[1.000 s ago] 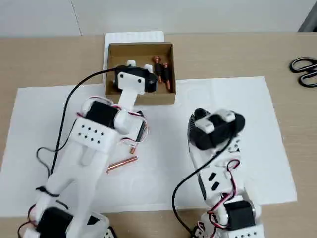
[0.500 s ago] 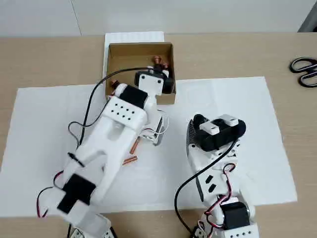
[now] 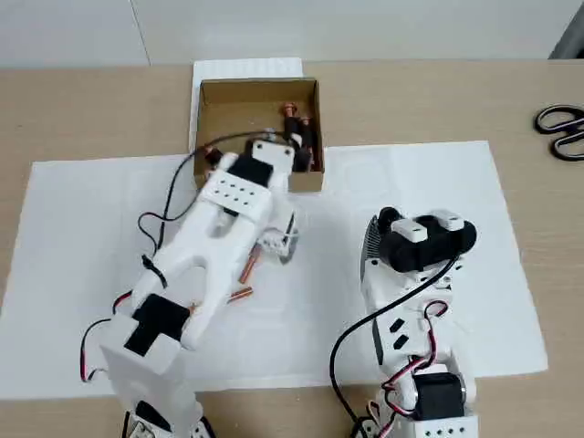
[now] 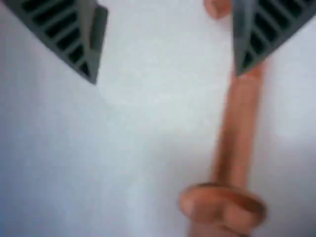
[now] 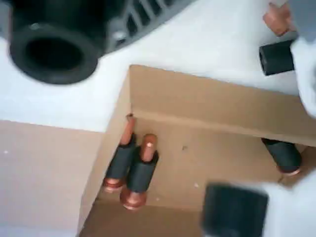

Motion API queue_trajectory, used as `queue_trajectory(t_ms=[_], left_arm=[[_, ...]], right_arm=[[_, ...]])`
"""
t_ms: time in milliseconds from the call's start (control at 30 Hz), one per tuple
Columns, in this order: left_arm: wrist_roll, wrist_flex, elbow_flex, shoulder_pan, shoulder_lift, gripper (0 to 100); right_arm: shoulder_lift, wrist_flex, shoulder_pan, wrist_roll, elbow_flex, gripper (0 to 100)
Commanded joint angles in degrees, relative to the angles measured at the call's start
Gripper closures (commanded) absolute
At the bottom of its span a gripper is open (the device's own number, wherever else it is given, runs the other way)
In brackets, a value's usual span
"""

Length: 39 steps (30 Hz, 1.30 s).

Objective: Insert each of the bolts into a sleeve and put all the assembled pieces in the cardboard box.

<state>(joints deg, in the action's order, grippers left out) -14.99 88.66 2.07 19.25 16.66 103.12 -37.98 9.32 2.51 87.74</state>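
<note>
The bolt (image 4: 236,143) is copper, sleeve (image 5: 49,52) black, cardboard box (image 3: 255,88) brown, paper (image 3: 82,219) white

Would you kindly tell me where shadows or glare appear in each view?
High view: even light, soft shadows on the white paper, no glare. Left wrist view: mild sheen on the bolt. Right wrist view: the cardboard box is shaded inside.

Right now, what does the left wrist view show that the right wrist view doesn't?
Only the left wrist view: the left gripper, jaws open, over a bare copper bolt lying on the white paper. Only the right wrist view: the right gripper holding a black sleeve, and the cardboard box with three assembled pieces, two side by side in a corner, one apart. Both: the white paper.
</note>
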Motion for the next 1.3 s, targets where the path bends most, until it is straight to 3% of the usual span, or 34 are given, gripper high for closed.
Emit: queue_trajectory(t_ms=[0,433,733,933,1067,1200,1267], left_arm=[[0.26,1.05,4.00,-1.49,-0.35,83],[12.84,-4.92,4.00,-2.46,2.81,83],[12.75,-6.95,4.88,-4.75,10.37,83],[10.20,-12.84,6.90,-5.19,10.73,100],[10.11,-15.47,6.99,-5.19,10.81,99],[9.93,-13.71,7.96,-4.66,10.11,99],[9.93,-8.18,11.03,-4.04,8.35,99]], right_arm=[[0.92,1.63,-0.40,0.35,-0.35,99.2],[0.92,1.63,-0.48,0.35,-0.35,99.2],[0.84,1.27,-0.48,0.35,-0.26,99.2],[0.84,1.19,-0.48,0.35,-0.26,99.2],[0.84,1.19,-0.48,0.26,-0.26,99.2],[0.84,1.19,-0.48,0.18,-0.26,99.2],[0.84,1.19,-0.48,0.09,-0.26,99.2]])
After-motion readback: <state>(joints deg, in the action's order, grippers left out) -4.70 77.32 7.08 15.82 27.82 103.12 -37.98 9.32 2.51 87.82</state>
